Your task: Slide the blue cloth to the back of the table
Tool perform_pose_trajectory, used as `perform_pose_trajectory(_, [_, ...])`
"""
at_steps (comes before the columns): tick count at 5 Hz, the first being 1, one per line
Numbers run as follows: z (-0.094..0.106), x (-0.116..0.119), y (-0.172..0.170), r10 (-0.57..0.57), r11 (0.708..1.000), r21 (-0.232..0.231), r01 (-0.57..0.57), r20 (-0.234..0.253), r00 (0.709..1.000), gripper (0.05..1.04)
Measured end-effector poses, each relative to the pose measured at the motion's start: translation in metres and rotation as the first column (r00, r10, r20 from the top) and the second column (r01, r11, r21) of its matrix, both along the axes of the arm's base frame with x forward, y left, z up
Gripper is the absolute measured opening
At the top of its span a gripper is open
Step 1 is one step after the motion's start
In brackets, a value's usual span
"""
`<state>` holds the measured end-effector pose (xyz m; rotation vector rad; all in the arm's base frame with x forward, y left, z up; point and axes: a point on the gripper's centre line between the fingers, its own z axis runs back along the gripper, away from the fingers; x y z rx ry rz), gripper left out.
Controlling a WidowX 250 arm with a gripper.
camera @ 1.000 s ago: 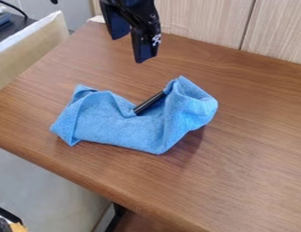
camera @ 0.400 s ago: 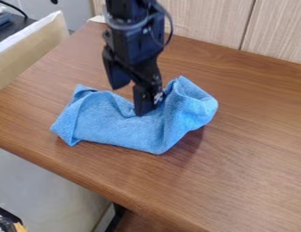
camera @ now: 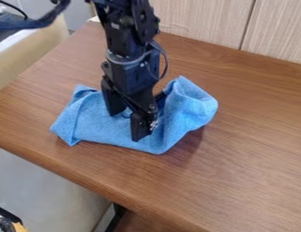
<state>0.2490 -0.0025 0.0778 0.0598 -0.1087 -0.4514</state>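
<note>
Where the desk (camera: 250, 181) comes nearest, its near edge slants past a grey surface (camera: 44, 181) lower down. A little in from that edge, towards the desk's left side, lies a rumpled blue cloth (camera: 101, 124). Its left end is folded over, and its right end stands up in a loose, open fold. The claw (camera: 127, 126) hangs tilted over the cloth's middle, its two fingers (camera: 141, 128) clearly apart, with blue showing between them. I see nothing gripped, though I cannot tell whether the tips press on the fabric. Just behind the nearer finger, beside the raised fold, a bit of black rod (camera: 160, 96) sticks out from behind the arm (camera: 132, 68).

A moment ago the claw was up towards the desk's far edge; then it came down over the rod, and now it has slid on past it towards the near edge. The cloth keeps its shape and place, so nothing has been picked up or shifted, but the claw is now well placed for the cloth's middle, as I judge it, rather than for the rod.

Farther off, pale wood panels (camera: 207, 20) rise behind the desk's far edge. Beyond its left edge are a beige partition (camera: 31, 47) and a dark cable (camera: 12, 7).
</note>
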Motion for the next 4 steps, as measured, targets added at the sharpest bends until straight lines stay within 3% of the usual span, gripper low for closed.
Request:
perform_pose_trajectory(2, [-0.021,0.001,-0.002,0.025,1.0,-0.003,-0.025,-0.05,0.998,1.0])
perform_pose_trajectory(4, [-0.023,0.028,-0.004,0.028,1.0,-0.009,-0.028,-0.041,0.999,1.0])
